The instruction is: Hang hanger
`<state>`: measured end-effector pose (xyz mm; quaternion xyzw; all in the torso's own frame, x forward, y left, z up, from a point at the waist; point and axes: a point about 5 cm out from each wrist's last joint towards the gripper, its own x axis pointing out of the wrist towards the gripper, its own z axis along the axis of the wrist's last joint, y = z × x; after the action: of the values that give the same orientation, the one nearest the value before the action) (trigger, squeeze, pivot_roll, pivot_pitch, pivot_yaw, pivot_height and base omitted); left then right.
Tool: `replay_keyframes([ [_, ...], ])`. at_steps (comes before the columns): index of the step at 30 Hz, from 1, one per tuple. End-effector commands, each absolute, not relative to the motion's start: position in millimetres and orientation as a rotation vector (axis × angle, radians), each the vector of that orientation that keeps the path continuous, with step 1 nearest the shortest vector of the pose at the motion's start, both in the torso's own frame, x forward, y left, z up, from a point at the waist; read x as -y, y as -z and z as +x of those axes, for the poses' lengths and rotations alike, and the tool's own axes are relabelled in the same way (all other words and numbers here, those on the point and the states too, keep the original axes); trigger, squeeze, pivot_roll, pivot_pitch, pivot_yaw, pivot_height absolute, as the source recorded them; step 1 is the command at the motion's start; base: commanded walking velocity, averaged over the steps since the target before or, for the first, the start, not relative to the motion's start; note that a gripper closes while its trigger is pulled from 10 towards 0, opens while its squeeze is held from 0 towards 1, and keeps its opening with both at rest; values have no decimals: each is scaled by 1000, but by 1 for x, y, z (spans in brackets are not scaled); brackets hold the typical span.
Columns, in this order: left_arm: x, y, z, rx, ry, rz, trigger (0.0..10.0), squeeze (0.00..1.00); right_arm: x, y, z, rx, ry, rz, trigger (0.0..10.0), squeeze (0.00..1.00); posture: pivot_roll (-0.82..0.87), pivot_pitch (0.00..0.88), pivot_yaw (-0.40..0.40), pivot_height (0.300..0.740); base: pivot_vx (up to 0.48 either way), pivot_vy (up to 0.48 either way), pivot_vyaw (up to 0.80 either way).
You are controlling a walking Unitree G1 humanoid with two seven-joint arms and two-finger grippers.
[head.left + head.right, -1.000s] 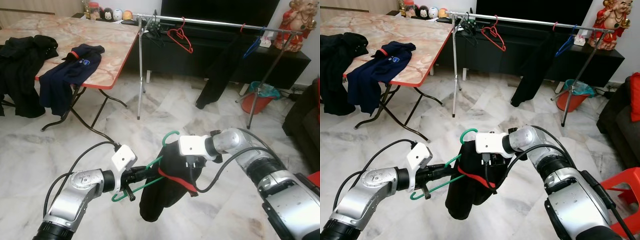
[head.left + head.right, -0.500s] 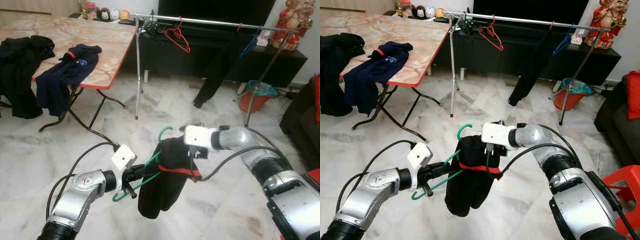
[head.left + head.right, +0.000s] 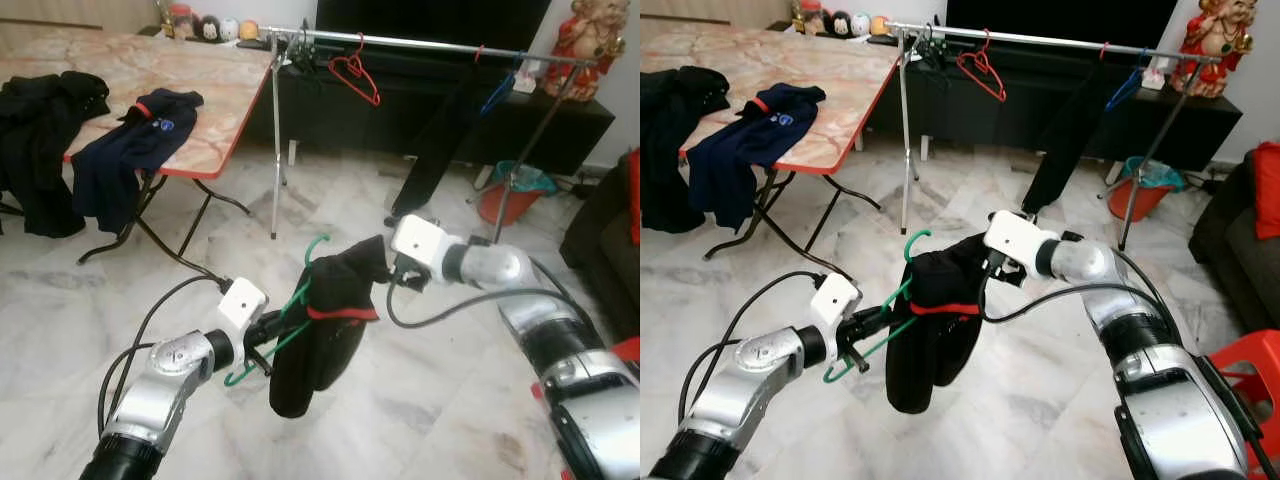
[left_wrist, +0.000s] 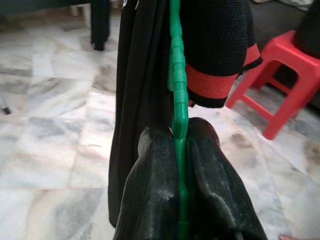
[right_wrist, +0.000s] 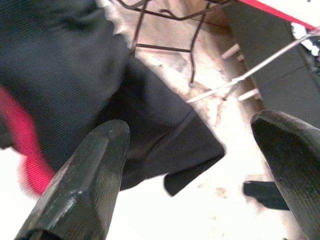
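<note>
2 grippers: both at the garment, mid-floor
left gripper (image 4: 180, 165): clamped on green hanger (image 3: 283, 325) bar, carrying it
black garment (image 3: 325, 320): draped on hanger, red trim
right gripper (image 5: 195, 165): wide apart beside cloth, drawing away
rail (image 3: 420, 42): 12 o'clock, well apart, judged target

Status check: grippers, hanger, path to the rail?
Left gripper shut on green hanger. Right gripper open beside black garment. Clothes rail ahead across bare floor; folding table off to the left.
</note>
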<state>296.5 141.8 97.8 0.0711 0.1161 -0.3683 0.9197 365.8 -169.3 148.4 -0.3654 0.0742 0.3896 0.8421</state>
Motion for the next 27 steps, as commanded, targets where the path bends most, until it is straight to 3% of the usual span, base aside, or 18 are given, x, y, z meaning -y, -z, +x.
replay_keyframes([
  [1, -141, -111, 305, -170, 745, 173, 0, 0, 178, -151, 362, -167, -826, -755, 10000, 0, 131, 0, -80, 740, 0, 0, 0],
  [5, -142, -111, 308, -165, 717, 164, 0, 0, 184, -143, 348, -206, -907, -800, 10000, 0, 125, 0, -80, 740, 0, 0, 0],
  [9, -145, -112, 311, -155, 681, 165, 0, 0, 186, -142, 345, -195, -863, -844, 10000, 0, 124, 0, -80, 740, 0, 0, 0],
  [10, -145, -113, 313, -152, 673, 159, 1137, 0, 187, -140, 342, -191, -863, -890, 10000, 0, 119, 0, -78, 740, 0, 0, 0],
  [11, -145, -114, 314, -151, 671, 145, 6235, 0, 188, -140, 340, -168, -832, -902, 10000, 0, 118, 0, -77, 740, 0, 0, 0],
  [12, -145, -115, 315, -150, 672, 133, 9686, 0, 188, -140, 339, -150, -806, -902, 10000, 0, 117, 0, -76, 740, 0, 0, 0],
  [20, -140, -125, 322, -136, 691, 49, 10000, 0, 170, -145, 335, -1, -714, -873, 10000, 0, 118, 0, -72, 740, 0, 0, 0],
  [27, -135, -136, 325, -123, 731, -39, 10000, 0, 166, -140, 334, 2, -668, -889, 10000, 0, 119, 0, -69, 740, 0, 0, 0],
])
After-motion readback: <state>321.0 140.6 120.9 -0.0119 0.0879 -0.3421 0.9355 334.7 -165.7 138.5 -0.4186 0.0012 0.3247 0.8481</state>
